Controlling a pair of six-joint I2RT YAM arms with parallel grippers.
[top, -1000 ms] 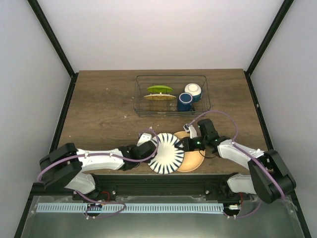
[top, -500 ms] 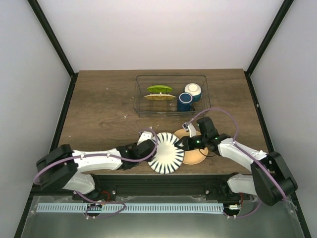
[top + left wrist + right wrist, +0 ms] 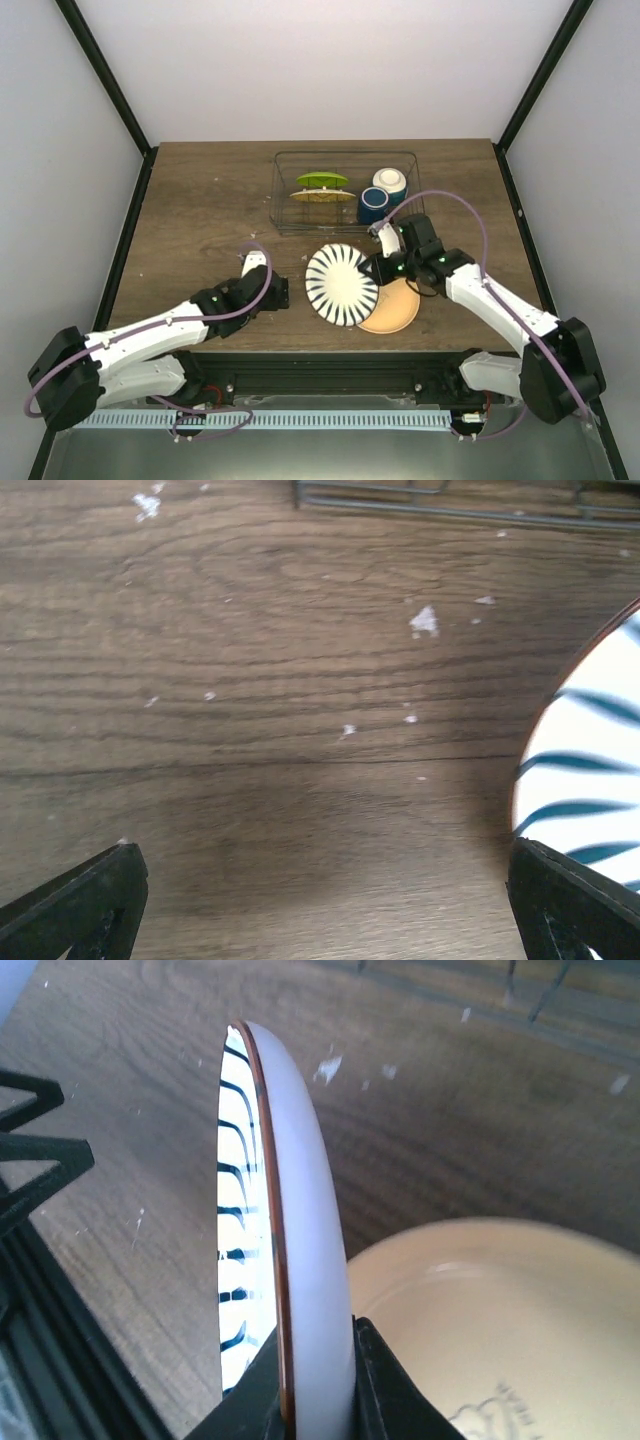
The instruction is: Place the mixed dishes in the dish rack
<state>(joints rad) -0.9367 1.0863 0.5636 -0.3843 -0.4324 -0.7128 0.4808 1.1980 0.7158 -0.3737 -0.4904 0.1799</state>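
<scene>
Step in hand: transfer of the blue-striped white plate (image 3: 341,285) to the dish rack (image 3: 345,153). Right gripper (image 3: 376,268) is clamped on its rim; the plate is tilted on edge, near the rack, partly over a tan plate (image 3: 398,312). Left gripper (image 3: 283,292) is spread wide, empty, apart from it. Next move, by judgement: align the plate edge-on with a free divider slot.
</scene>
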